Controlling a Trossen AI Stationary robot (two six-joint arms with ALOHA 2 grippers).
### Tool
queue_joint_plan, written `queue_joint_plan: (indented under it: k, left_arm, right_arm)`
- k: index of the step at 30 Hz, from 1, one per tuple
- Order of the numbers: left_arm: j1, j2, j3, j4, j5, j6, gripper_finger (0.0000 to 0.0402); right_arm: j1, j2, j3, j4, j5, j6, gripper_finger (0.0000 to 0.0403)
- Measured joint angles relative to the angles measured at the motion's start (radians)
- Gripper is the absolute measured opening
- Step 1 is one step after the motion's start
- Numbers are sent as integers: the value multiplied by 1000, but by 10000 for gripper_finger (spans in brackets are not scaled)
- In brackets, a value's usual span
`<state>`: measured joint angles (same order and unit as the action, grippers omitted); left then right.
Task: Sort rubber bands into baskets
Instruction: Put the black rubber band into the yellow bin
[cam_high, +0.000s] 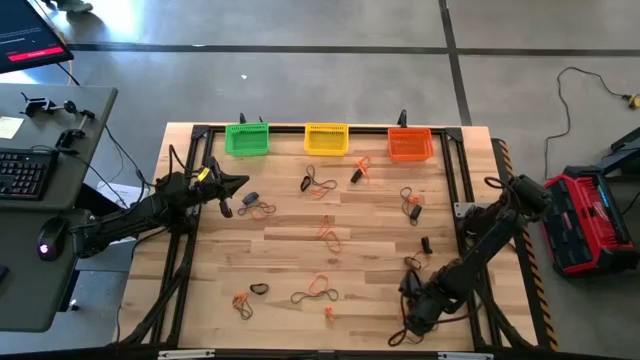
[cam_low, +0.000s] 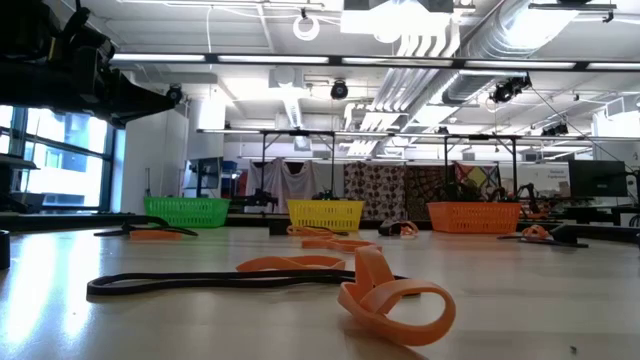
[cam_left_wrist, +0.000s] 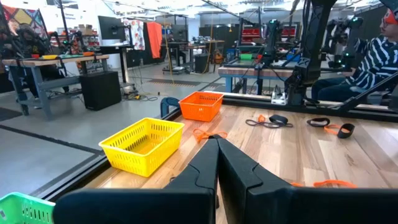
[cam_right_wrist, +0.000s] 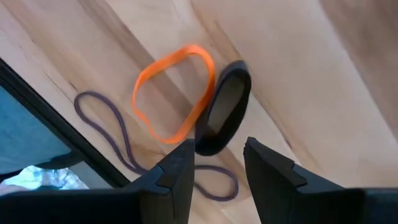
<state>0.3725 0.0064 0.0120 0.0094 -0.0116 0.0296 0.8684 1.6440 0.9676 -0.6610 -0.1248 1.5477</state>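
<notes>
My right gripper (cam_right_wrist: 217, 163) hovered with its fingers parted, empty, over an orange band (cam_right_wrist: 171, 93) and a black band (cam_right_wrist: 224, 109); my left gripper (cam_left_wrist: 217, 155) was closed, empty, near the green basket (cam_high: 246, 138).

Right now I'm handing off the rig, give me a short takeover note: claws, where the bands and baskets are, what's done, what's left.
Left claw: shut, empty, raised near the green basket.
Right claw: open, holding nothing, low at the table's near right corner over an orange band touching a black band.
Baskets: green, yellow basket, orange basket in a row along the far edge.
Done: nothing visible in the yellow or orange basket.
Left: orange and dark bands are scattered across the table; all need sorting.
</notes>
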Motion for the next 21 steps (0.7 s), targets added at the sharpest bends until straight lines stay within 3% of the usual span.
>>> queue_joint_plan:
  k: [15, 21]
  left_arm:
    - [0, 0, 0, 0, 0, 0, 0]
    - [0, 0, 0, 0, 0, 0, 0]
  right_arm:
    - [2, 89, 0, 40, -59, -30, 125]
    - [3, 86, 0, 37, -51, -58, 68]
